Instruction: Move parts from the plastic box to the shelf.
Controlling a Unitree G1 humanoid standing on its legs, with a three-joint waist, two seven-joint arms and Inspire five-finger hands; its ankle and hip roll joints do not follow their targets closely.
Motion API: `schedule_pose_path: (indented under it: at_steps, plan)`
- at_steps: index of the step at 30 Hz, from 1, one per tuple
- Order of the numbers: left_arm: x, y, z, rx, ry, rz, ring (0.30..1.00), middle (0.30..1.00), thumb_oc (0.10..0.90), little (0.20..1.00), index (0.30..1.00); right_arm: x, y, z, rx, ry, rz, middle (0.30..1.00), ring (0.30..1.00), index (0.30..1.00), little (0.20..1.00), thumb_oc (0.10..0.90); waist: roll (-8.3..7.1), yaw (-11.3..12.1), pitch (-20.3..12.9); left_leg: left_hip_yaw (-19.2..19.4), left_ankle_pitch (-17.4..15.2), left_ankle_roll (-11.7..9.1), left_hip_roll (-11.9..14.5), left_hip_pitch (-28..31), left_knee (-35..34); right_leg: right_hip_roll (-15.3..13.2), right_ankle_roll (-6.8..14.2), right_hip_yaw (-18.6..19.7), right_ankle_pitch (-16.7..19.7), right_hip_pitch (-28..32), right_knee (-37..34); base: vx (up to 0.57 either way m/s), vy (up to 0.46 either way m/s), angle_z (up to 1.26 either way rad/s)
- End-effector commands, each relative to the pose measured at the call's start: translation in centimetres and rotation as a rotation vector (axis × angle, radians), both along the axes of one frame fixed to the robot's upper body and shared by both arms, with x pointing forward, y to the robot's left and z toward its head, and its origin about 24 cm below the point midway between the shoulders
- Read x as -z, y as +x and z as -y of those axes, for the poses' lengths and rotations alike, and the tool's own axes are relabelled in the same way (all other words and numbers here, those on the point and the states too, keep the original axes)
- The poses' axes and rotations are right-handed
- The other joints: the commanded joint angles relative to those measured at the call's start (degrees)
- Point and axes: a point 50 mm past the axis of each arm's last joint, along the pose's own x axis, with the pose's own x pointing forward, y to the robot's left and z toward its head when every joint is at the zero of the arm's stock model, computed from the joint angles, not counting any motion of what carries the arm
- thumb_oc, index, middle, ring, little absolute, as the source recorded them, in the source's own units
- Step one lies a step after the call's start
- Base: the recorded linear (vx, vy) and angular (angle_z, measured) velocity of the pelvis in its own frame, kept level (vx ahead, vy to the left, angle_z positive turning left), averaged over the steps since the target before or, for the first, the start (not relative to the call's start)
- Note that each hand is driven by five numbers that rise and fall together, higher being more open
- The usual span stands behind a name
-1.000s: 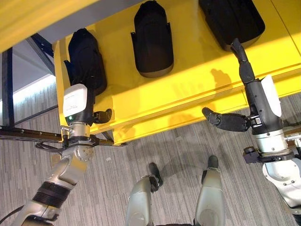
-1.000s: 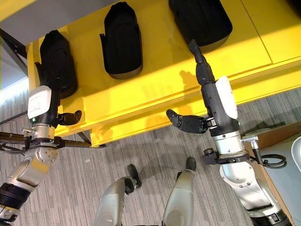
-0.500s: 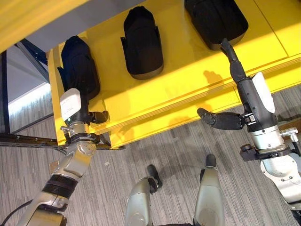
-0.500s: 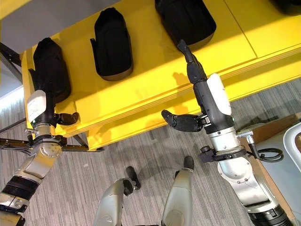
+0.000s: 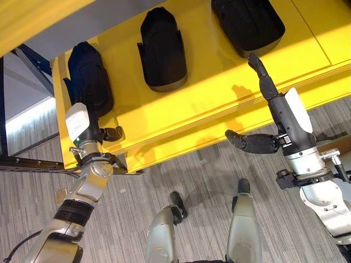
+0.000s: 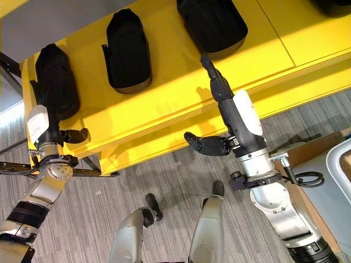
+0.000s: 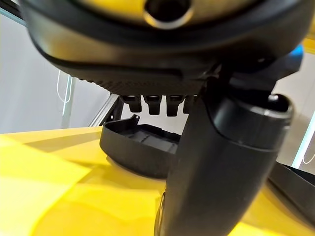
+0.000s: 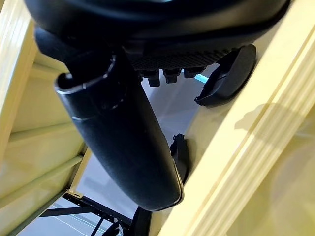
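Shelf (image 5: 219, 87), yellow and broad, is carrying at least four black parts in a row. My left hand (image 5: 82, 123) is reaching onto the shelf's corner, right against the left part (image 5: 88, 76); my fingers there are hidden against that part, so I cannot tell whether they are grasping it, though my thumb is sticking out sideways over the shelf's front edge. The second part (image 5: 162, 49) from the left is lying apart from both hands. My right hand (image 5: 288, 118) is stretching over the shelf's front edge with its fingers (image 5: 260, 74) straight and released, their tips just short of the third part (image 5: 249, 24), thumb spread out below the shelf's edge.
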Motion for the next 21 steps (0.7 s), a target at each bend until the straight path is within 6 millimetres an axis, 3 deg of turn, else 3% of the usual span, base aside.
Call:
schedule_pose_path:
  at_steps: [1, 21]
  plan:
    - [-0.29, 0.32, -3.11, -0.12, 0.039, -0.089, 1.0, 1.0, 0.9, 1.0, 1.0, -4.58, -1.76, -2.25, -0.154, 0.092, 0.266, 1.0, 1.0, 1.0, 1.0, 0.9, -4.07, -0.9, -1.7, -3.2, 0.0, -1.2, 1.4, -0.4, -1.5, -2.6, 0.9, -3.6, -4.8, 4.4, 2.0, 0.0, 0.0, 0.0]
    - [0.64, 1.15, -3.21, -0.11, 0.022, -0.218, 1.0, 1.0, 0.9, 1.0, 1.0, -5.1, -1.58, -2.5, -0.171, 0.08, 0.274, 1.0, 1.0, 1.0, 1.0, 0.9, -4.11, -1.8, -0.8, -2.4, -0.5, -1.1, 1.7, -0.4, -0.7, -2.6, 0.8, -3.5, -5.2, 4.2, 2.5, 0.0, 0.0, -0.01]
